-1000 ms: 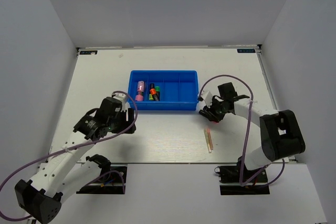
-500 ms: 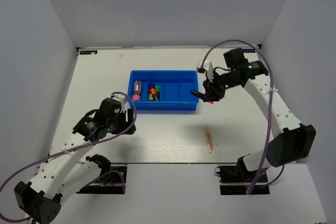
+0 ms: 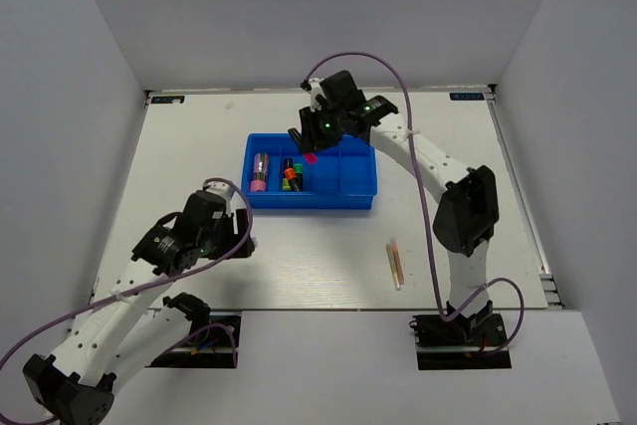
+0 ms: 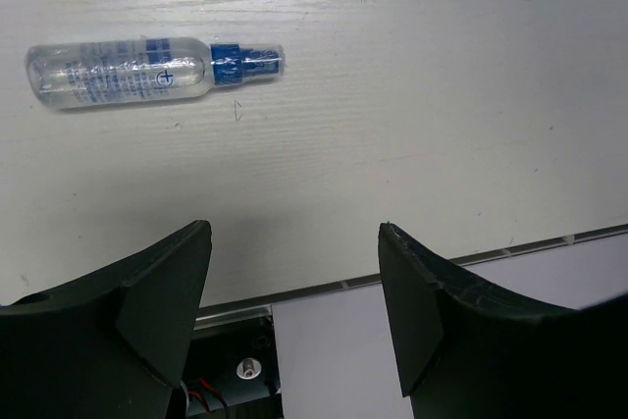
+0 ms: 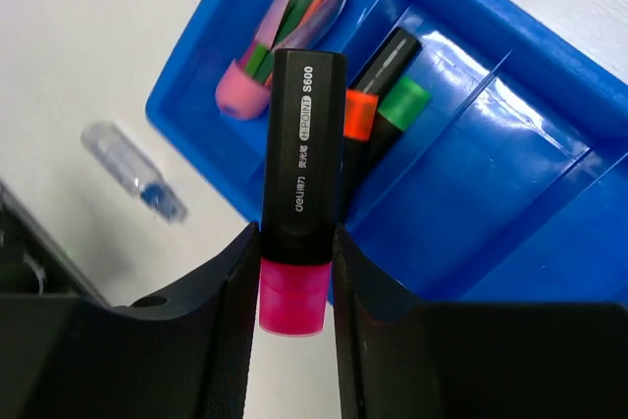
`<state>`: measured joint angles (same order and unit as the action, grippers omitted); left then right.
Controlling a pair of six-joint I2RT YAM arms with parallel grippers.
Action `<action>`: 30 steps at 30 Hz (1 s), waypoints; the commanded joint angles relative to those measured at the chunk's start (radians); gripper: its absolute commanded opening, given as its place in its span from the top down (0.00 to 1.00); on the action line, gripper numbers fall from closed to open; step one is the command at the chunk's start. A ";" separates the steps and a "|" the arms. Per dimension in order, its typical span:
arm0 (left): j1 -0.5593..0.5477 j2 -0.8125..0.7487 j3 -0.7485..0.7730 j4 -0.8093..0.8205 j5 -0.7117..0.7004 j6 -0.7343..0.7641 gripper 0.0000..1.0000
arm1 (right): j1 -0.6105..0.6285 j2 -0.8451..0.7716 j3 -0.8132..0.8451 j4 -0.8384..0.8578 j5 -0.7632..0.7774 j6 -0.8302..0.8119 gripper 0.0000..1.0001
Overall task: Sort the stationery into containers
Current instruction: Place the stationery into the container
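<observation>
Pink-capped marker [image 5: 302, 174] now over table's [image 3: 299, 261] tray [image 3: 311, 204]

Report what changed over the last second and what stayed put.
The right gripper, shut on the pink-capped marker, rose from the table right of the blue tray and swung left to hang over the tray. The left gripper, open, barely shifted. The pale sticks, and the pink tube and capped markers in the tray, stayed put.
</observation>
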<state>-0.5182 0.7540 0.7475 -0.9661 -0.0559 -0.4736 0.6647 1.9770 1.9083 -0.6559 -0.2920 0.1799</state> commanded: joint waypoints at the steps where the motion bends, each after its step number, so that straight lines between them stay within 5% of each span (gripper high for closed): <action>1: 0.004 -0.025 0.001 -0.031 -0.025 -0.031 0.21 | 0.056 0.008 0.064 0.102 0.287 0.203 1.00; 9: 0.004 -0.053 -0.039 -0.037 -0.128 -0.183 0.21 | 0.093 0.141 0.101 0.058 0.525 0.346 1.00; 25: 0.006 -0.065 -0.120 0.022 -0.289 -0.525 0.22 | 0.110 0.270 0.103 0.079 0.406 0.440 0.99; 30: 0.006 -0.022 -0.125 0.038 -0.343 -0.692 0.17 | 0.113 0.263 0.089 0.081 0.367 0.414 0.56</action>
<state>-0.5179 0.7128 0.6231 -0.9562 -0.3367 -1.0203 0.7704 2.2528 1.9797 -0.6022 0.1024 0.5934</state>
